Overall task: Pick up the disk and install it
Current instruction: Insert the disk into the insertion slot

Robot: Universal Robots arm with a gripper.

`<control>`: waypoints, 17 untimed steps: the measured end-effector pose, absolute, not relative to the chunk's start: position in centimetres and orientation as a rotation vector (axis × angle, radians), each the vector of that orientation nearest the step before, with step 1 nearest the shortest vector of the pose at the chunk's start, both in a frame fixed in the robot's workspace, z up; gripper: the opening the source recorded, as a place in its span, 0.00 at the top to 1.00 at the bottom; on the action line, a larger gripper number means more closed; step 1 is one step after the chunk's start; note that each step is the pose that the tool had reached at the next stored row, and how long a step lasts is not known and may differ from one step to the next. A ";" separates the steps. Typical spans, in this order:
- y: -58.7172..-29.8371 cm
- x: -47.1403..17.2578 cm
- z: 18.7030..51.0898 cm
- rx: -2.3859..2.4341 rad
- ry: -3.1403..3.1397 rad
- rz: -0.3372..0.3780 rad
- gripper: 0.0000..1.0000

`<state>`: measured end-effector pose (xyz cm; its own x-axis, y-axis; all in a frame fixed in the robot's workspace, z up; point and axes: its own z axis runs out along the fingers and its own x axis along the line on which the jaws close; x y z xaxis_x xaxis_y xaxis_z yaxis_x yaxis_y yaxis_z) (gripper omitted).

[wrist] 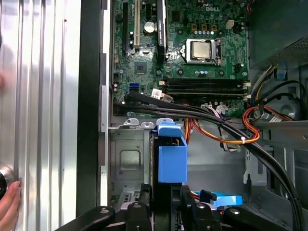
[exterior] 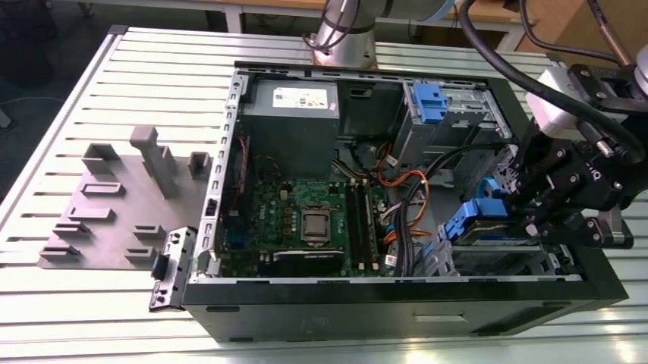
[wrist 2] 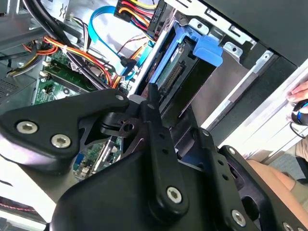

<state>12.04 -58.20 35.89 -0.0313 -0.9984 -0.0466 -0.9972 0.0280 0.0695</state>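
Open computer case [exterior: 405, 303], green motherboard [exterior: 294, 216], grey power supply [exterior: 294, 129], slatted table [exterior: 91, 322]

The exterior view looks down at a slant, from well back, on the whole open computer case [exterior: 405, 292] and table [exterior: 81, 326]. Both wrist views ride close behind the gripper [wrist: 166, 195] [wrist 2: 175, 120], facing past it into the case. They share the disk [wrist: 172, 154] [wrist 2: 185, 72] and the green board [wrist: 192, 72] [wrist 2: 57, 72].

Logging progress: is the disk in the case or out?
In: the tool grips the disk on edge inside the case; seated or not, cannot tell.
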 end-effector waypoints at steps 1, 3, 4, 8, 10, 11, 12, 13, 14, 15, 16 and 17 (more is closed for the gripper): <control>-58.2 12.0 35.9 2.176 -2.242 -0.129 0.65; -58.2 12.0 35.9 2.176 -2.242 -0.129 0.65; -58.2 12.0 35.9 2.176 -2.242 -0.129 0.65; -58.2 12.0 35.9 2.176 -2.242 -0.129 0.58; -58.2 12.0 35.8 2.176 -2.242 -0.129 0.58; -58.2 12.0 35.9 2.176 -2.242 -0.129 0.58; -58.2 12.0 35.8 2.176 -2.242 -0.129 0.58; -58.2 12.0 35.8 2.178 -2.244 -0.127 0.58; -58.2 11.9 35.7 2.181 -2.246 -0.122 0.58; -58.2 11.8 35.6 2.184 -2.248 -0.117 0.58; -58.2 11.7 35.5 2.188 -2.250 -0.112 0.58; -58.2 11.7 35.5 2.191 -2.252 -0.107 0.58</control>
<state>11.68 -58.21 35.47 -0.0288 -0.9984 -0.0490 -0.9985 0.0265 0.0476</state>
